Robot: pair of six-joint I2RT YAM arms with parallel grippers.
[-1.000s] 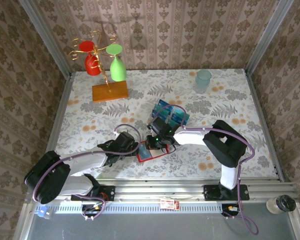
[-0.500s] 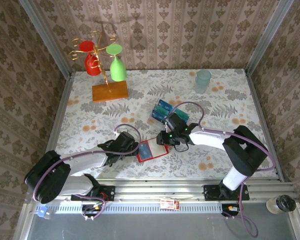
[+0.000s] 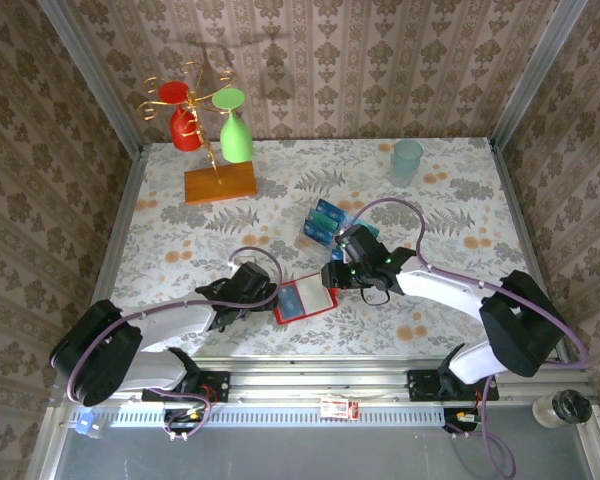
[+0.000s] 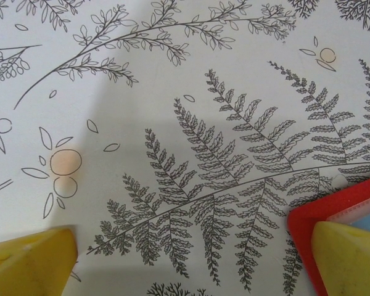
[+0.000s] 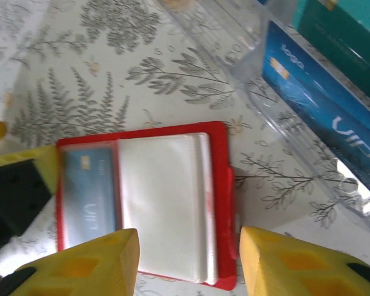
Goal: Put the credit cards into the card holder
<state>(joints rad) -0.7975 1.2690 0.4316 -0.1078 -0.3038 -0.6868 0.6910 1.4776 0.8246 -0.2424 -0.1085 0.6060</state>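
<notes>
The red card holder (image 3: 307, 299) lies open on the table near the front edge, with a blue credit card (image 5: 89, 196) in its left clear sleeve. My left gripper (image 3: 267, 294) is open, and one yellow finger (image 4: 348, 258) rests on the holder's left corner (image 4: 311, 217). My right gripper (image 3: 333, 275) hovers just right of and above the holder (image 5: 222, 185), open, with nothing between its fingers (image 5: 80, 266). Beyond the holder, more credit cards, blue (image 5: 314, 123) and teal (image 5: 348, 28), stand in a clear acrylic rack (image 3: 332, 222).
A wooden stand (image 3: 220, 182) with red and green glasses is at the back left. A pale teal cup (image 3: 407, 160) sits at the back right. Metal rails edge the table on both sides.
My right gripper has lifted off the holder, drawn back to the right and opened, leaving the blue card in the sleeve. The left arm has stayed put.
</notes>
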